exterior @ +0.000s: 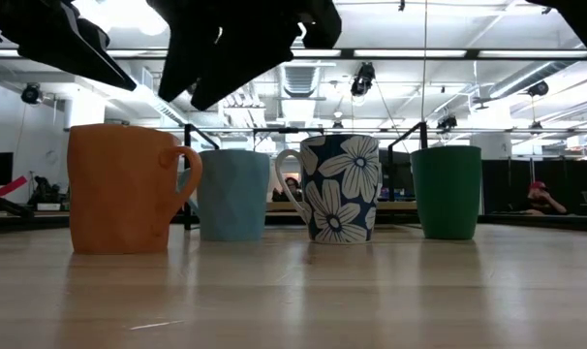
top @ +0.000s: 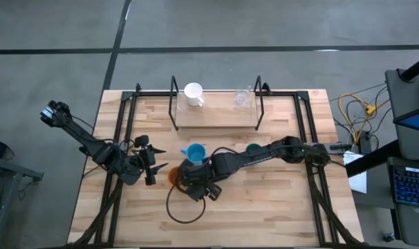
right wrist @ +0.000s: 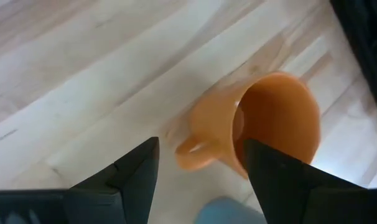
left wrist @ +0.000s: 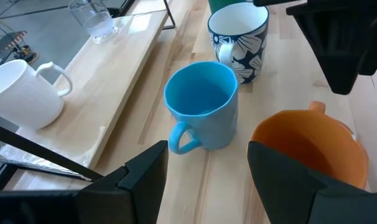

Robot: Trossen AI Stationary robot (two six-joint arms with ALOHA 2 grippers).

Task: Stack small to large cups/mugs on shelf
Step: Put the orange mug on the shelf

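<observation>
An orange mug [top: 173,176] stands upright on the table, and shows best in the right wrist view [right wrist: 269,127]. Behind it stand a light blue mug [left wrist: 203,106], a dark blue mug with white flowers [left wrist: 239,37] and a dark green cup [top: 252,149]. A white mug [top: 193,93] and a clear glass [top: 242,99] stand on the shelf [top: 216,116]. My left gripper [left wrist: 207,165] is open, just left of the orange mug. My right gripper [right wrist: 201,155] is open above the orange mug, apart from it.
A black cable [top: 185,211] loops above the table near the front. Black frame rods [top: 313,173] run along both sides of the tabletop. The shelf's upright posts [top: 175,104] stand at its ends. Bare tabletop lies at the front right [top: 272,207].
</observation>
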